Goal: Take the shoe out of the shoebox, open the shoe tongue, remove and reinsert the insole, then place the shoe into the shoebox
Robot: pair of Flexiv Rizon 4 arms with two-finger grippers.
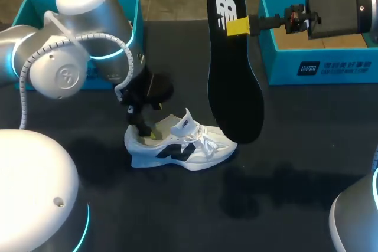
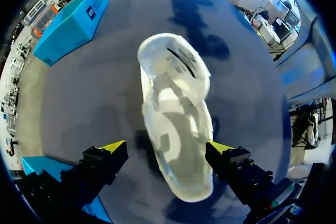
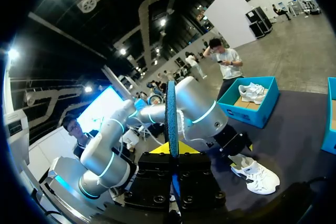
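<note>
While pinching the black insole (image 1: 233,69) tight in the right claw (image 1: 239,26), holds it upright, clear of the worktop (image 1: 295,163); with left claw (image 2: 166,148) spread wide, straddles the white shoe (image 2: 176,124) at its heel.

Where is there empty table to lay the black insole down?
The table is bare in front of the shoe, toward the near edge, and right of the shoe, before the right shoebox. It is crowded at the shoe's heel, where the left gripper sits, and above the toe, where the right gripper holds the insole.
</note>
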